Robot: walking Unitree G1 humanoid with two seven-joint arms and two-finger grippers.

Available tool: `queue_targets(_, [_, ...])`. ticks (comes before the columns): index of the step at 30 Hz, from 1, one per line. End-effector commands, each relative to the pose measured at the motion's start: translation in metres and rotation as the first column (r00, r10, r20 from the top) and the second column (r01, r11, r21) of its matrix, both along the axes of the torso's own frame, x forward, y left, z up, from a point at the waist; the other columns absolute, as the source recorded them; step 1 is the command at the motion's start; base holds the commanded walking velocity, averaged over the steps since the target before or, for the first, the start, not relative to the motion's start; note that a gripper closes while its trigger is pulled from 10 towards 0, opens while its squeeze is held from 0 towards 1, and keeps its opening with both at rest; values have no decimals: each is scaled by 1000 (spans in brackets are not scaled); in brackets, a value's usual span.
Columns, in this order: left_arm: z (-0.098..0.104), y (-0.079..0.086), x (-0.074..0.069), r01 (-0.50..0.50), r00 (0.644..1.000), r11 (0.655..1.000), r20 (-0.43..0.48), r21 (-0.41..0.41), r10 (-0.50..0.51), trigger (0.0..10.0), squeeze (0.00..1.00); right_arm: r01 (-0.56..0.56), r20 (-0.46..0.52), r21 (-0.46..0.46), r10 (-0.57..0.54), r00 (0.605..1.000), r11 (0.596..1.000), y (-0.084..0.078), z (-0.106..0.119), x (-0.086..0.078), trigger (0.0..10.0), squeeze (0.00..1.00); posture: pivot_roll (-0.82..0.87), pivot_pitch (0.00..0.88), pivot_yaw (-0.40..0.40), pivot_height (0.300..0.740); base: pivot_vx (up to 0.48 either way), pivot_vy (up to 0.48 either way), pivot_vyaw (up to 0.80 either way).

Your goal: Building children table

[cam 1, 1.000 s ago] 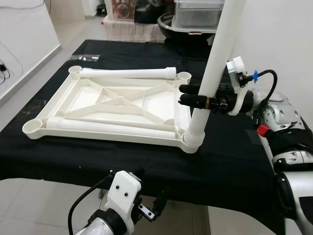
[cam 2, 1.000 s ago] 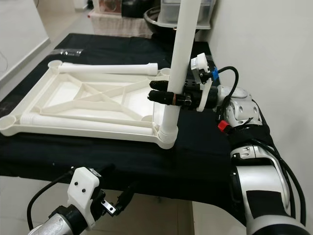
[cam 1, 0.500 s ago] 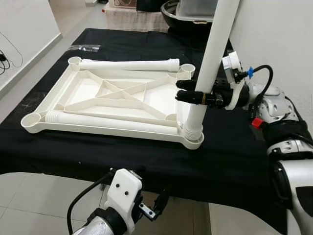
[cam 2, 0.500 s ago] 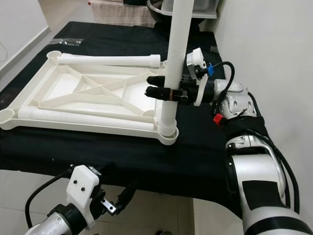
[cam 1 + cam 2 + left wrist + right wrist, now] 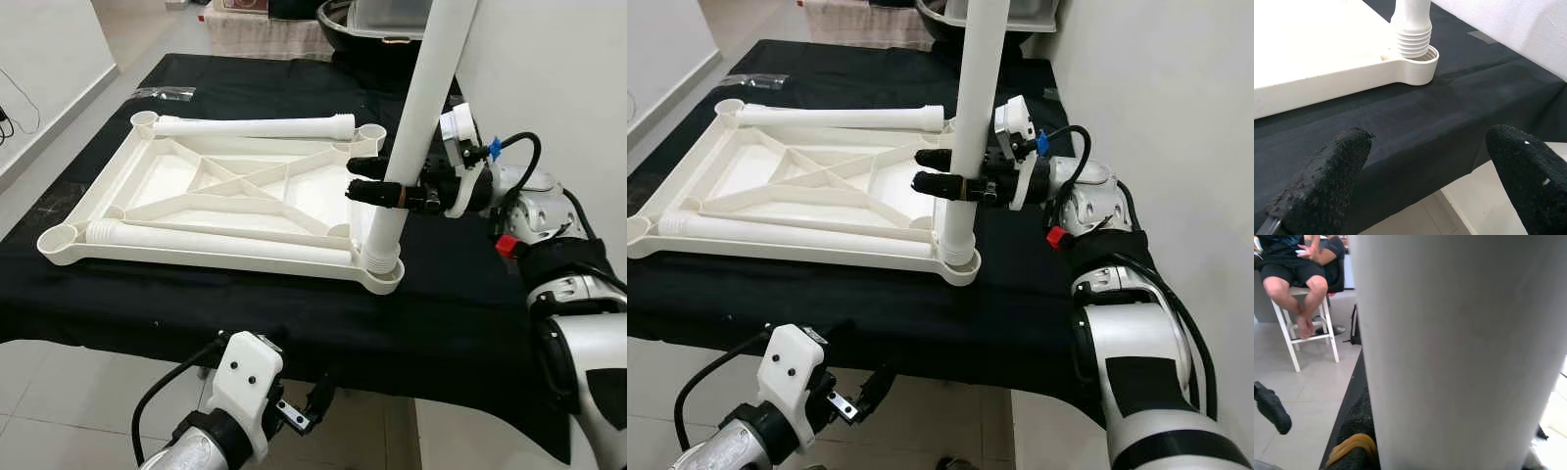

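Left eye view gives me the right claw (image 5: pixel 370 189) reaching in from the side and gripping the upright table leg (image 5: pixel 416 119) partway up its shaft, one black finger on each side of the white tube, so I read it as clamped on that leg. Straight below the claw, the ribbed foot of the leg sits in the corner socket (image 5: pixel 382 276) of the upturned white tabletop (image 5: pixel 240 201), the near corner on the claw's own side. The leg stands nearly vertical, leaning a little, and runs up out of the frame above the claw. Beyond the claw's fingertips, two more legs lie flat on the tabletop: the far leg (image 5: pixel 255 126) along the far edge and the near leg (image 5: pixel 216 243) along the near edge, both well apart from the claw. The tabletop rests on a worktop (image 5: pixel 460 294) draped in black cloth. In the right wrist view the held leg fills most of my picture, and past it I can see a seated person (image 5: pixel 1300 264) on a white stool. My left claw (image 5: pixel 1425 181) hangs low in front of the worktop's near edge with its fingers (image 5: pixel 1327 171) spread wide and holding nothing; the socket with the standing leg lies ahead of it, across the cloth
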State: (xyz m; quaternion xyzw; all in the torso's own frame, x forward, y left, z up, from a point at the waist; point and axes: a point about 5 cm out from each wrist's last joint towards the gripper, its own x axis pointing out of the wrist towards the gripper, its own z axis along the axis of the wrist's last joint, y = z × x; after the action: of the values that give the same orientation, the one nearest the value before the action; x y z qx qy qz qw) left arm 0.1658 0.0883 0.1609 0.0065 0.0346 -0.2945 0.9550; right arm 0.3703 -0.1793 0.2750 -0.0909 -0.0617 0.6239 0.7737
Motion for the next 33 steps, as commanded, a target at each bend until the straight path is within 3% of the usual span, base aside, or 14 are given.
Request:
queue_targets(1, [0, 1, -1, -2, 1000, 1000, -6, 15, 2, 10000, 0, -15, -41, -48, 13, 999, 999, -1, -11, -1, 10000, 0, 150, 185, -45, 740, 0, 0, 0])
queue_targets(21, [1, 6, 1, 3, 1000, 999, -1, 37, -3, 10000, 0, 5, -100, -41, -9, 995, 999, -21, -13, -2, 10000, 0, 163, 184, -25, 740, 0, 0, 0])
queue_targets(33, [1, 6, 2, 8, 1000, 999, 0, 46, -8, 10000, 0, -24, -127, -36, 19, 992, 999, -24, -16, -5, 10000, 0, 166, 184, -24, 740, 0, 0, 0])
